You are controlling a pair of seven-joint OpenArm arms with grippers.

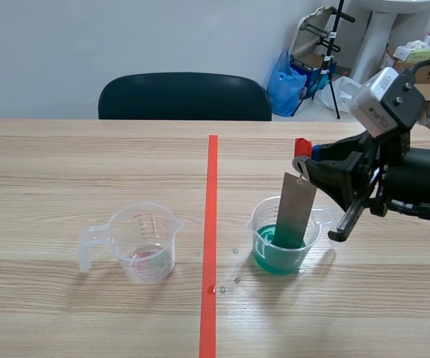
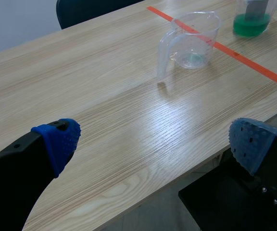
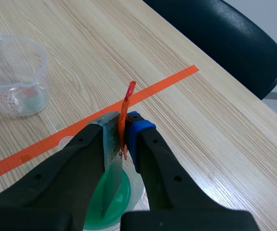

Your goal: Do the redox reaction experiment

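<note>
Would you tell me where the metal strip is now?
In the scene view, right of the tape line: the right gripper holds the strip, its lower end in the cup of green liquid.

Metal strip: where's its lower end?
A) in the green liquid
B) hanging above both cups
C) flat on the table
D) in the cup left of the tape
A: pinched by the right gripper, the metal strip dips into the green liquid in the right-hand cup.

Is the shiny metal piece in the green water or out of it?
In. The metal strip has its lower end down in the green liquid of the clear cup; the right gripper pinches its top.
</note>
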